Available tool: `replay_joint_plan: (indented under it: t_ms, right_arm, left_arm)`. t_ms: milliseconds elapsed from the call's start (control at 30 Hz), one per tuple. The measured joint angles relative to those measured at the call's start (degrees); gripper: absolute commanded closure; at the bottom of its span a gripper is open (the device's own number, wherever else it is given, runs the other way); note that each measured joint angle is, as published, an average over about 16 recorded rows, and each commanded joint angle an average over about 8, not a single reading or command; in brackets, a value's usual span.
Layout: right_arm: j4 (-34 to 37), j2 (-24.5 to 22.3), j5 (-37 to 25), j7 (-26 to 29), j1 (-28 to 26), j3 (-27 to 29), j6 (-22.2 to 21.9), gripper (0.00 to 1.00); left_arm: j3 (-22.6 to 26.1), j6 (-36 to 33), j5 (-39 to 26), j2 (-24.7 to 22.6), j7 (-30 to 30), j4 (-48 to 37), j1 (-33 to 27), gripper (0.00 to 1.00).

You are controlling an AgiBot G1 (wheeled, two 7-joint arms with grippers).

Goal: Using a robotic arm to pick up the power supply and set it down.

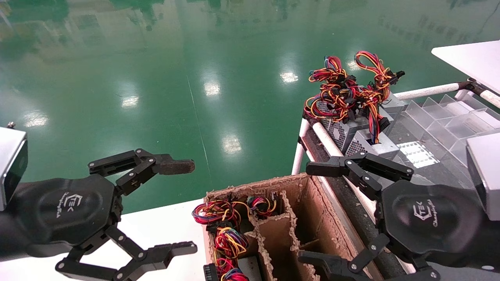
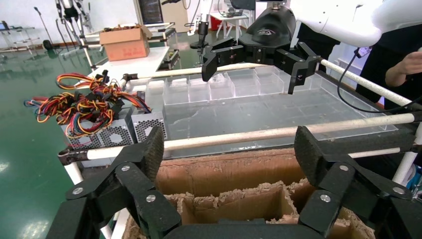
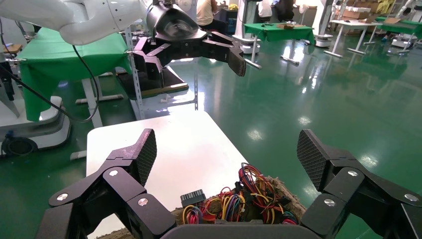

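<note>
Three grey power supplies [image 1: 353, 136] with tangled red, yellow and orange wires [image 1: 343, 93] lie at the far end of a rack; they also show in the left wrist view [image 2: 117, 133]. More wire bundles [image 1: 224, 224] fill the left cells of a torn cardboard box [image 1: 254, 186], and these wires [image 3: 239, 201] lie just under my right gripper's view. My right gripper [image 1: 309, 214], with all-black fingertips, hangs open over the box's right side, holding nothing. My left gripper [image 1: 189, 207], with a brownish worn fingertip, is open and empty left of the box.
A white table [image 1: 164, 234] carries the box. The rack has white tube rails [image 1: 326, 138] and clear plastic dividers [image 1: 441, 117] on a dark bed. Shiny green floor lies beyond. A person's hand [image 2: 410, 62] shows far off behind the rack.
</note>
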State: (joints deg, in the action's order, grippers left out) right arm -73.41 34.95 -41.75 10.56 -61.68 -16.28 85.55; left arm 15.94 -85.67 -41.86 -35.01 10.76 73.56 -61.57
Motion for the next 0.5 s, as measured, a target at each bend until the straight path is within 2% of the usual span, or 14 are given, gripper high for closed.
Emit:
replay_joint_plan:
  t_ms: [500]
  right_arm:
    - [0.00,0.00,0.00,0.00,0.00,0.00,0.00,0.00]
  left_arm:
    - [0.00,-0.01,0.00,0.00,-0.01,0.00,0.02,1.00]
